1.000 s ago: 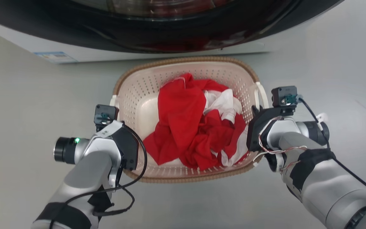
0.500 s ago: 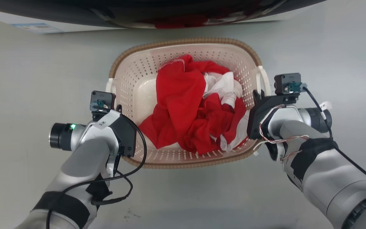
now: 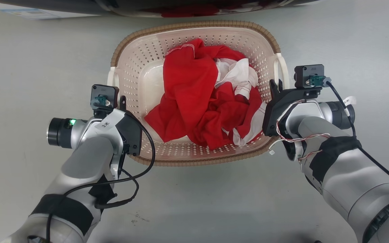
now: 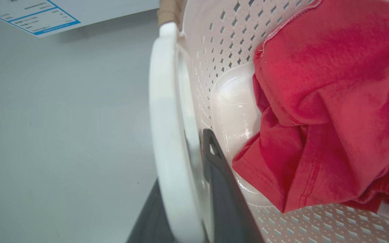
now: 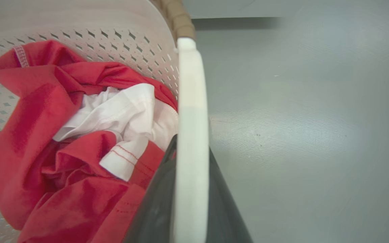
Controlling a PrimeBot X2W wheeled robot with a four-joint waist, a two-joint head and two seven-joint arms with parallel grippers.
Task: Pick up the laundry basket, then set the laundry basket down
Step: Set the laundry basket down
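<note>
clasping laundry basket (image 3: 194, 161): left end effector (image 4: 184, 175), right end effector (image 5: 191, 148); blue-bordered label (image 4: 29, 17) unreadable

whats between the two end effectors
The laundry basket, holding a heap of red and white clothes, lies between the left end effector and the right end effector, as the head view shows.

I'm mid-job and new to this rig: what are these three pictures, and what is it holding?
This is a two-armed robot. The wide picture comes from its head camera, looking down at a grey floor and a cream perforated plastic laundry basket with a brown woven-look rim, holding crumpled red and white clothes. The other two come from wrist cameras, looking along each tool's dark fingers. The left tool clamps the left white handle; the right tool clamps the right white handle. Whether the basket is off the floor, I cannot tell.
</note>
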